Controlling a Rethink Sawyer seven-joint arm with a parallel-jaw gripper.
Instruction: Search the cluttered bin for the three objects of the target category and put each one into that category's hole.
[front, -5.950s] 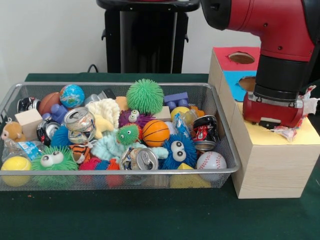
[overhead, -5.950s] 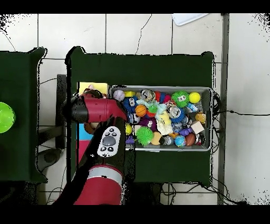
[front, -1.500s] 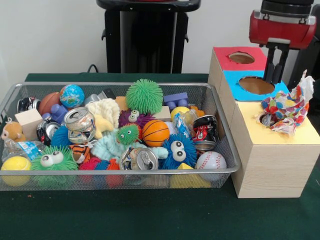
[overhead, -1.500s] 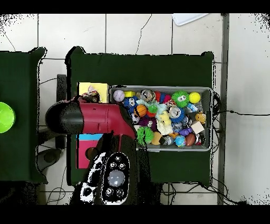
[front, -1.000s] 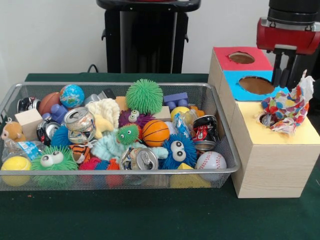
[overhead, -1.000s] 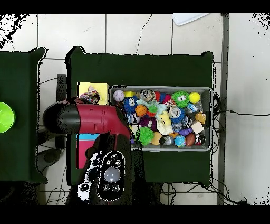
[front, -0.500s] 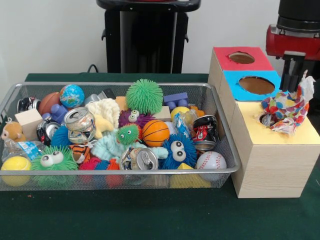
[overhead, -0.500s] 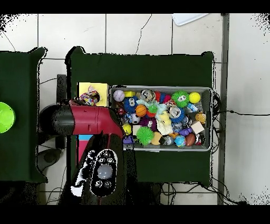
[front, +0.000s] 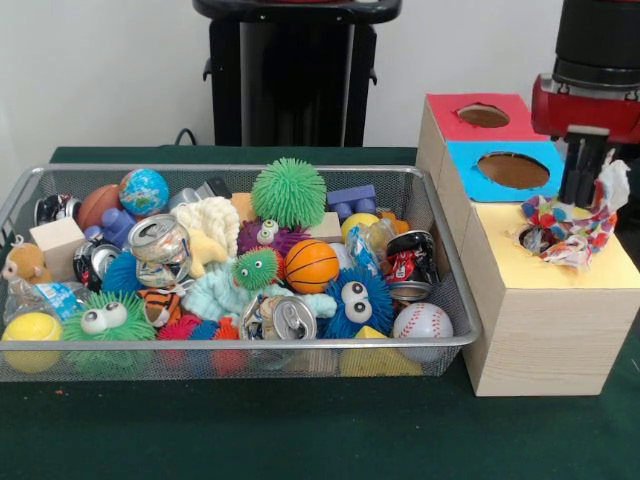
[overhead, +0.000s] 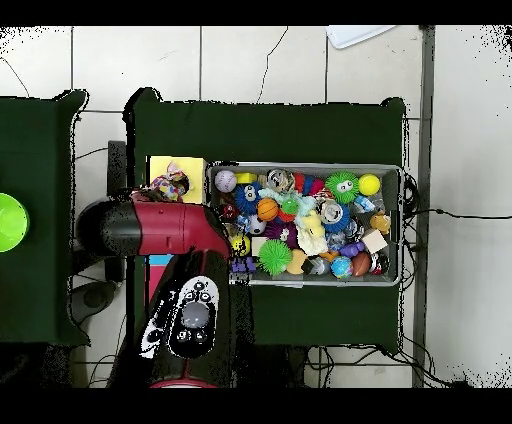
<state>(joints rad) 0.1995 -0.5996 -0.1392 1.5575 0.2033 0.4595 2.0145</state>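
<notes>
The tool (front: 583, 185), fingers together, is lower & more to the side vs 1 s ago. Dotty cloth (front: 565, 228) sits bunched in the yellow hole (front: 535, 240). Bin (front: 440, 270) is full w/ toys.

You are looking at a robotics lab set up for sorting trials, not a home or a shop: a red and black robot arm (overhead: 165, 235) stands on a black pedestal (front: 290, 75) at a tabletop (front: 300, 430) covered in dark green cloth, against a bare white wall (front: 100, 70). On the tabletop you have a wire-mesh bin (front: 455, 340) heaped with toys and crushed cans, just beside a pale wooden box (front: 540, 340) with holes ringed in red, blue and yellow paint. From overhead you see a pale tiled floor (overhead: 260, 60) with loose cables (overhead: 440, 213) trailing across it, and a second green-covered tabletop (overhead: 35, 290) close beside the first.
</notes>
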